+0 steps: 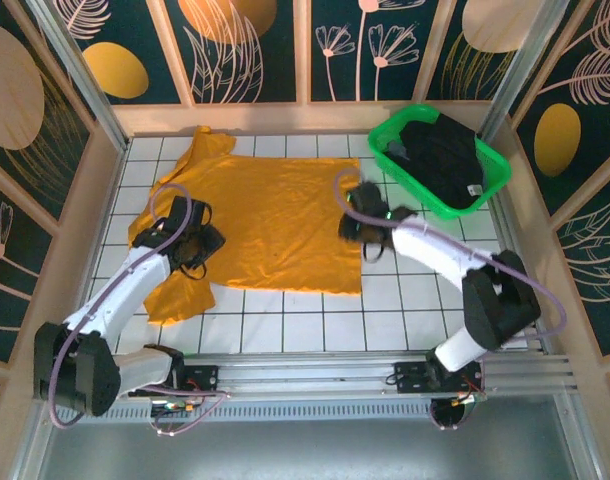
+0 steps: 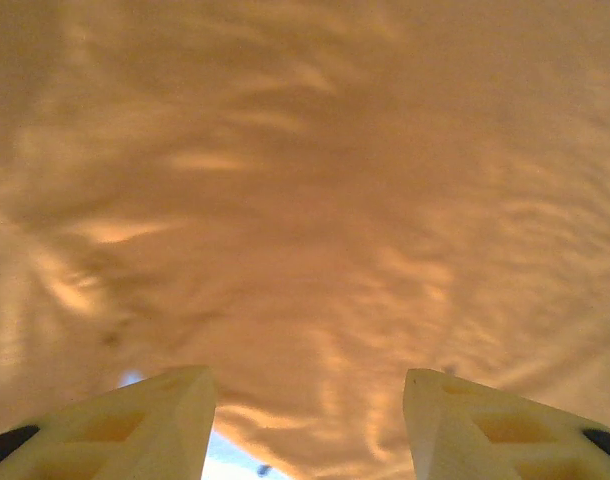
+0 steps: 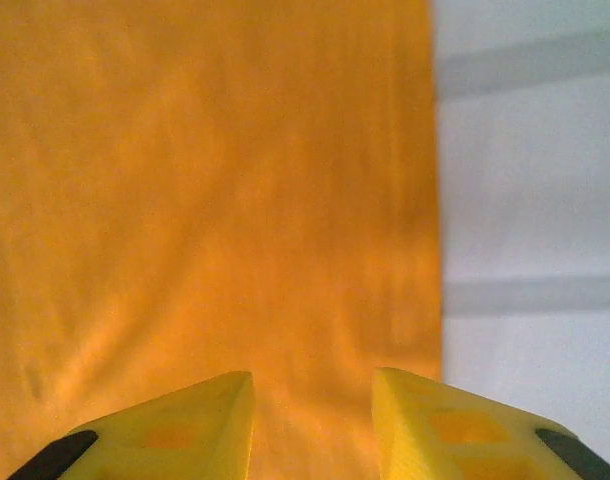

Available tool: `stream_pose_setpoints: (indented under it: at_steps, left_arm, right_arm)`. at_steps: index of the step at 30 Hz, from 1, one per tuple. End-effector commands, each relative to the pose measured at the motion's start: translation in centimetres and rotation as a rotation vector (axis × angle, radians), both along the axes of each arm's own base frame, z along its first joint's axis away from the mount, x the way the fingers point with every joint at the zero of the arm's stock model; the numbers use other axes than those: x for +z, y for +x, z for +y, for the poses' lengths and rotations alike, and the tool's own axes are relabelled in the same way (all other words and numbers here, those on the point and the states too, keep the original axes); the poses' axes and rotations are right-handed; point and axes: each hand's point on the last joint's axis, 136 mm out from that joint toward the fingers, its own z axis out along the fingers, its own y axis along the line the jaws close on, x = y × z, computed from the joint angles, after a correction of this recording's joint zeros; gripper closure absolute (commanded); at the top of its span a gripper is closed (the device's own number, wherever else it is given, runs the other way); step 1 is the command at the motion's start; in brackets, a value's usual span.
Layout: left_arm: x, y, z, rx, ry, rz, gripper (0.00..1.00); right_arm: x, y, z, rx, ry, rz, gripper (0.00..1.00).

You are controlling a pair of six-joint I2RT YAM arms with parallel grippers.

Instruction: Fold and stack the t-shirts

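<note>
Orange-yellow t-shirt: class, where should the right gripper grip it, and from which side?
Likely the orange-yellow t-shirt by its straight right edge, from the bare tiles. It lies flat, so only an edge offers a lip; the open right gripper hovers there.

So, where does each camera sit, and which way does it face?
Top external: above and behind the arms, looking down at the table; left gripper and right gripper show.
Left wrist: on the left arm, facing the orange t-shirt; its fingers show.
Right wrist: on the right arm, over the t-shirt's edge and table; its fingers show.
All share the t-shirt.
</note>
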Motion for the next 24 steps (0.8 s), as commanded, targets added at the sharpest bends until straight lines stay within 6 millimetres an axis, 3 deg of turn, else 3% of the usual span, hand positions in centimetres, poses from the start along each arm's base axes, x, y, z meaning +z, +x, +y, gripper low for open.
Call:
stream_pose_setpoints:
  at_steps: [1,4,12,16,19,21,24]
  left_arm:
    - [-1.0,-1.9,2.1,0.058,0.069,0.050,0.47]
    - [-1.2,-2.2,2.5,0.065,0.090,0.061,0.47]
    - [-1.2,-3.1,3.0,0.071,0.103,0.067,0.47]
    - [-1.3,-3.6,3.1,0.079,0.094,0.064,0.47]
    - [-1.3,-4.0,3.2,0.082,0.096,0.066,0.48]
    - [-1.3,-4.2,3.3,0.082,0.095,0.067,0.48]
    - [-1.7,-4.8,3.1,0.073,0.082,0.083,0.48]
  right_arm:
    - [-3.6,-7.5,-1.3,-0.009,-0.015,0.223,0.61]
    - [-4.7,-9.0,-1.8,-0.001,-0.035,0.262,0.59]
    - [-6.5,-7.9,-1.4,-0.013,-0.037,0.285,0.63]
    - [-7.3,-8.0,-1.5,-0.013,-0.053,0.307,0.71]
    - [-7.5,-7.4,-1.7,-0.025,-0.068,0.299,0.86]
    - [-7.5,-6.5,-2.7,-0.061,-0.100,0.288,0.98]
    - [-7.2,-4.6,-5.2,-0.158,-0.109,0.287,1.00]
